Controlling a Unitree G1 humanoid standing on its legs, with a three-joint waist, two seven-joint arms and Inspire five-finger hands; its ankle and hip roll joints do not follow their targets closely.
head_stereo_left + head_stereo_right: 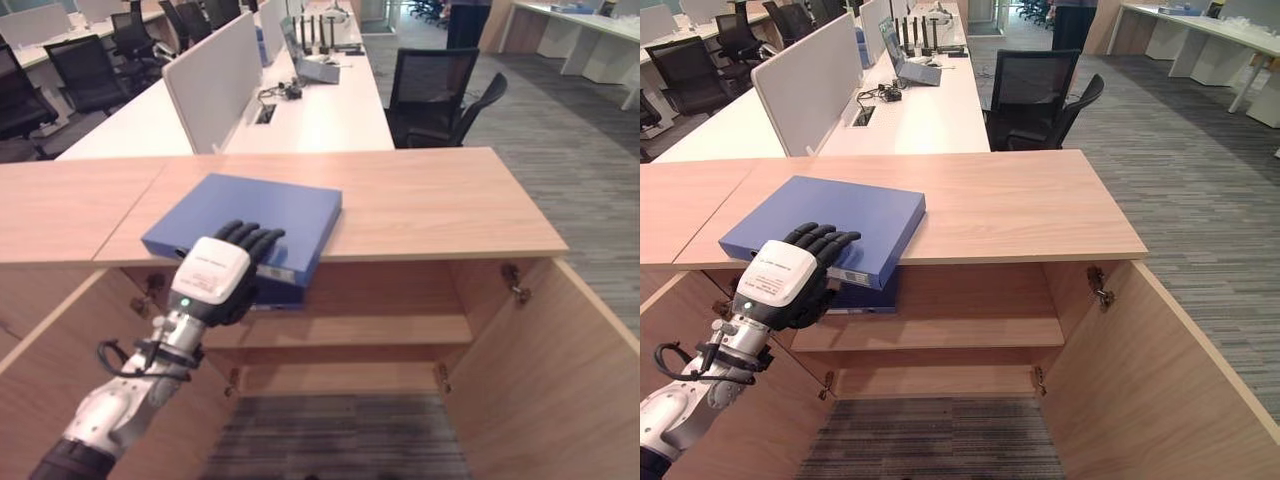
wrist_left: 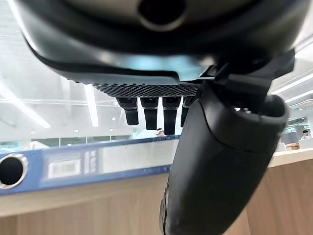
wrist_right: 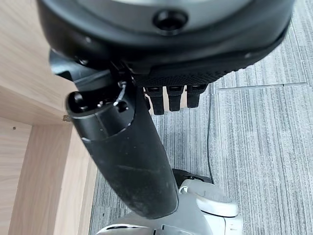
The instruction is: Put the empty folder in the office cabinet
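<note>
The left arm reaches up from the near left, its left hand laid on the near edge of a blue folder, fingers straight on top. The folder lies flat on the cabinet top, overhanging its open front. The right hand hangs above carpet, fingers straight and relaxed.

Head eyes look down; wrist cameras close.
</note>
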